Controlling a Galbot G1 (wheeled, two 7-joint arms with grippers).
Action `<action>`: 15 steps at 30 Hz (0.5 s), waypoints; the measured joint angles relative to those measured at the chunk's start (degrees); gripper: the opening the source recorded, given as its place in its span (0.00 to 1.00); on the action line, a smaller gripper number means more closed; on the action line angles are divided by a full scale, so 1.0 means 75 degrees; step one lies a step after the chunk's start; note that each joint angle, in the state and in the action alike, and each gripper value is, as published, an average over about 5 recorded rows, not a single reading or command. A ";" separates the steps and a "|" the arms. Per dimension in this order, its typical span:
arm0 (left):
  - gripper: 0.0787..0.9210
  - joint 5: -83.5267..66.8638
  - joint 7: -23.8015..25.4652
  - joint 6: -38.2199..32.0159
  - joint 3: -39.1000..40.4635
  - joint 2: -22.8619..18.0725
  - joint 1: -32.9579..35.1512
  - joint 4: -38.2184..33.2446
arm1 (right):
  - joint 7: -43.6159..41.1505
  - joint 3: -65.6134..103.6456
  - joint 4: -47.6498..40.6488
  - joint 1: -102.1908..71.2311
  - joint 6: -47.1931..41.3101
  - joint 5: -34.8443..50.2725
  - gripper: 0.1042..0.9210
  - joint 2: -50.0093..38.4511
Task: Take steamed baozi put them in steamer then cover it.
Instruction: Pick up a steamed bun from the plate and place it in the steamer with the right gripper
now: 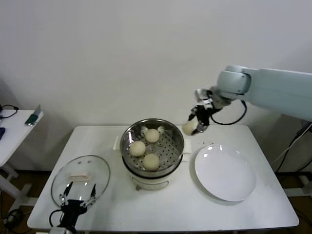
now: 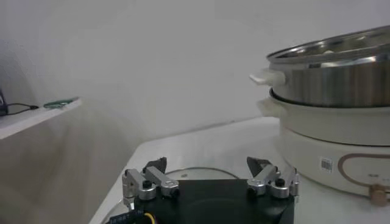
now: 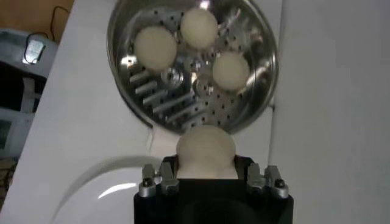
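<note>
Three cream-white baozi [image 1: 138, 147] lie in the shiny steel steamer [image 1: 173, 152] on its white pot base. My right gripper [image 1: 197, 126] is shut on the fourth baozi [image 1: 189, 127] and holds it in the air just beyond the steamer's right rim. In the right wrist view that baozi [image 3: 205, 149] sits between the fingers beside the steamer [image 3: 256, 103]. The glass cover [image 1: 100, 173] with its pale handle lies flat on the table at the front left. My left gripper [image 1: 78, 194] is open just above the cover's near edge [image 2: 201, 173].
An empty white plate [image 1: 225, 173] lies to the right of the steamer. A side table [image 1: 12, 129] with small items stands at the far left. The white table's front edge runs below the plate.
</note>
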 measured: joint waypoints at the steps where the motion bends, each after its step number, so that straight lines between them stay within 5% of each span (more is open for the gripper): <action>1: 0.88 -0.0003 0.0000 -0.0001 -0.0004 0.0000 -0.0005 -0.0006 | 0.0050 0.0007 -0.0011 -0.0024 -0.0035 0.0052 0.63 0.0158; 15: 0.88 -0.0050 0.0006 0.0001 -0.0071 0.0004 -0.0045 -0.0023 | 0.0473 -0.0054 -0.0716 -0.0936 -0.0248 -0.0185 0.63 0.1626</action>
